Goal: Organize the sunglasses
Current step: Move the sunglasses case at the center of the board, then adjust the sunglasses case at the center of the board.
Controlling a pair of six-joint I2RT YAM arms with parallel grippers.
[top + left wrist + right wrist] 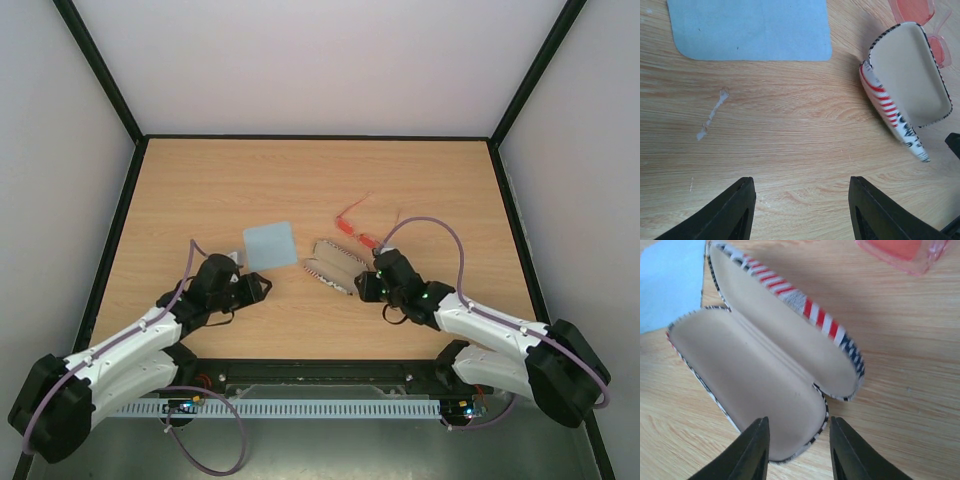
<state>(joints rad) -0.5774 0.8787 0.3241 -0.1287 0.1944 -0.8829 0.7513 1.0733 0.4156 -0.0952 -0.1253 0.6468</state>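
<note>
The sunglasses [356,229], with a thin red-orange frame and orange-red lenses, lie on the table behind the case; a lens shows in the left wrist view [912,9] and in the right wrist view [900,252]. The flag-patterned case [335,264] lies open, its beige lining up [760,370]; it also shows in the left wrist view [907,75]. My right gripper [799,440] is open and empty, just above the case's near end. My left gripper [801,200] is open and empty over bare wood, left of the case.
A light blue square cloth [270,245] lies flat left of the case, also in the left wrist view [750,27]. A small whitish smear [712,114] marks the wood. Black rails [110,240] edge the table, with white walls beyond.
</note>
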